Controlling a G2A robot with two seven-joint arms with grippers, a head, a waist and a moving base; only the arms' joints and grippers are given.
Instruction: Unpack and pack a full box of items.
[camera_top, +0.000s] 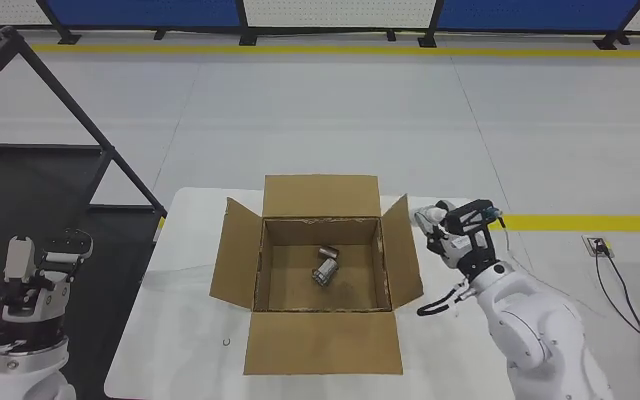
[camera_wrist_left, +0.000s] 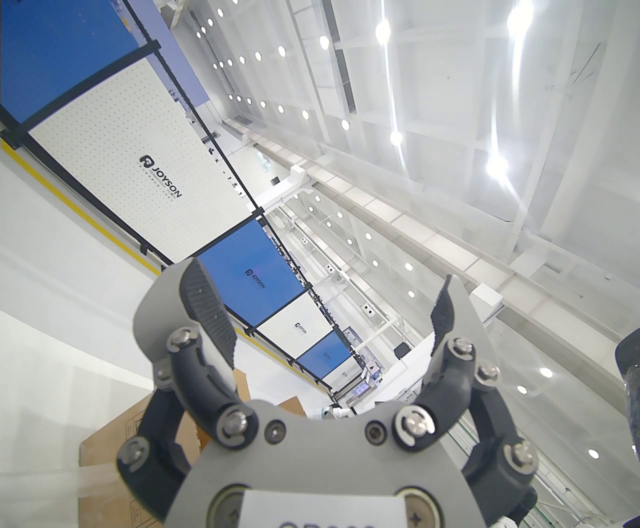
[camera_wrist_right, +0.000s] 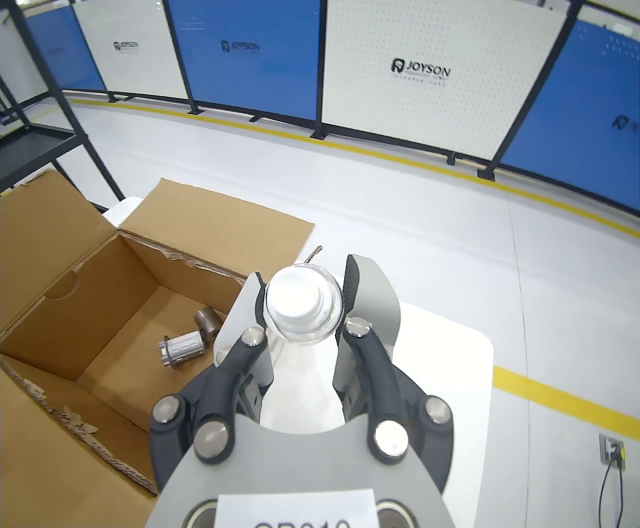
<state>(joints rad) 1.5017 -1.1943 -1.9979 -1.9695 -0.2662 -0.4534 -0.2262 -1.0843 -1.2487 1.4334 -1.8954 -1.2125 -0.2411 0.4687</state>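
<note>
An open cardboard box (camera_top: 322, 340) stands on the white table (camera_top: 180, 330) with all flaps spread out. Inside it lie a ribbed metal cylinder (camera_wrist_right: 184, 347) and a small dark metal piece (camera_wrist_right: 208, 321), seen in the top view as metal parts (camera_top: 325, 268). My right gripper (camera_wrist_right: 304, 292) is shut on a clear bottle with a white cap (camera_wrist_right: 302, 302), held just right of the box's right flap (camera_top: 440, 225). My left gripper (camera_wrist_left: 320, 295) is open and holds nothing; it points up toward the ceiling, off the table's left side (camera_top: 40, 262).
A black metal rack (camera_top: 60, 150) stands to the left of the table. Blue and white panel fences (camera_wrist_right: 420, 65) line the far side of the floor. A wall socket with a cable (camera_top: 598, 245) sits on the floor at the right.
</note>
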